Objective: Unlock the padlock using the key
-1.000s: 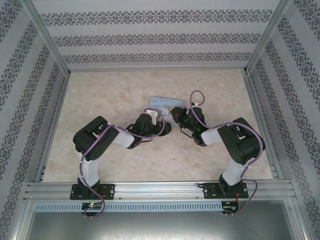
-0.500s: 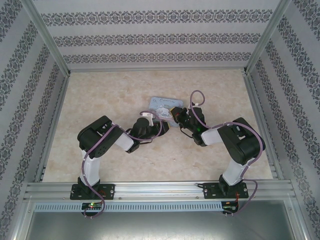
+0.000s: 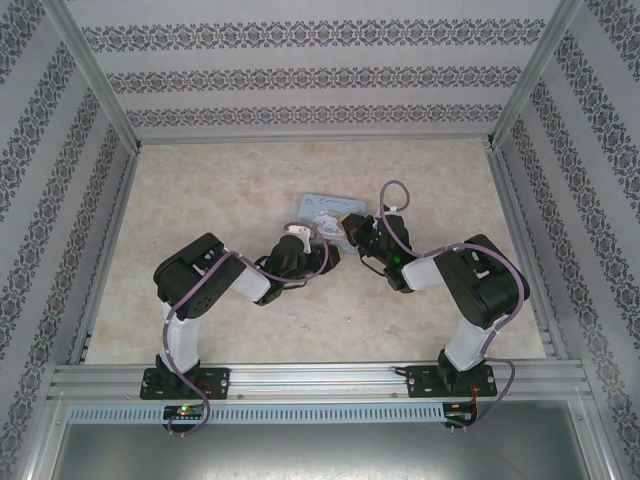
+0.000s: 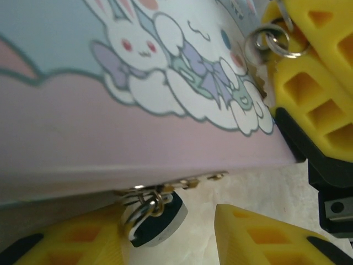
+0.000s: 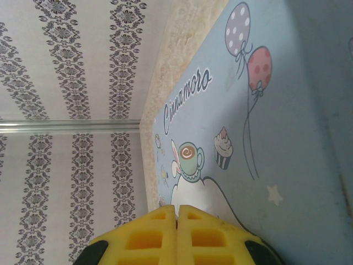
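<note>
The small dark padlock (image 4: 157,221) hangs from the hasp on the near edge of the pale blue cartoon tin (image 4: 138,127). My left gripper (image 4: 171,221) is open around it, and the padlock rests against the left finger (image 4: 60,243). My right gripper (image 5: 177,212) is shut. In the left wrist view its yellow fingers (image 4: 314,83) hold the key, whose silver ring (image 4: 274,41) sticks out over the tin's corner. The key's blade is hidden. From above, the left gripper (image 3: 322,242) and right gripper (image 3: 352,232) meet at the tin (image 3: 330,203).
The tin lies on the beige marbled tabletop (image 3: 220,190), mid-table. Patterned walls and aluminium rails (image 3: 520,90) close in the sides and back. Both arms are folded low toward the centre.
The left arm's elbow has shifted slightly right and its wrist has settled lower at the tin's near edge. The right arm has stayed put.
</note>
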Tool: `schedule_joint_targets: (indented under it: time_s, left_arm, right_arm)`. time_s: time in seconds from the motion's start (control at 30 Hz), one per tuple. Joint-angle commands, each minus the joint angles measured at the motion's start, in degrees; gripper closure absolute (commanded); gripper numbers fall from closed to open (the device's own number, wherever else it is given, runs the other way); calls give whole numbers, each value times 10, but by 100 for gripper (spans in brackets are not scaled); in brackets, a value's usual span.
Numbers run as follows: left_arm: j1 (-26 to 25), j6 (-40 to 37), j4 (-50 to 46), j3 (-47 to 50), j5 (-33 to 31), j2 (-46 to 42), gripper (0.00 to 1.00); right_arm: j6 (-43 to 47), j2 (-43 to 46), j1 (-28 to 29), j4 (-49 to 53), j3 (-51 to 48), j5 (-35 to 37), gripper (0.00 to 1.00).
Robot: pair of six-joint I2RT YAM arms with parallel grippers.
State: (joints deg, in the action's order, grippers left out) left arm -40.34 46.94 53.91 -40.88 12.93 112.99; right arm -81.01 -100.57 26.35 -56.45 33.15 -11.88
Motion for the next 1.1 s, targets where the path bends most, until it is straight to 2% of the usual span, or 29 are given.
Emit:
schedule_joint_targets:
  time_s: [0.0,0.5,0.83,1.07]
  left_arm:
    - [-19,-13,-28,-8,0,-20,58]
    - [-19,20,-25,-2,-55,-7,60]
    - [-18,21,-27,-7,-65,-7,70]
    - [-16,22,-30,-8,-60,-2,83]
  right_arm:
    - [-5,-15,-3,-19,-8,-1,100]
    - [-11,-22,-2,-37,-18,-1,100]
    - [-13,-24,-3,-40,-20,-1,100]
    - [-13,-24,-4,-42,-20,-2,100]
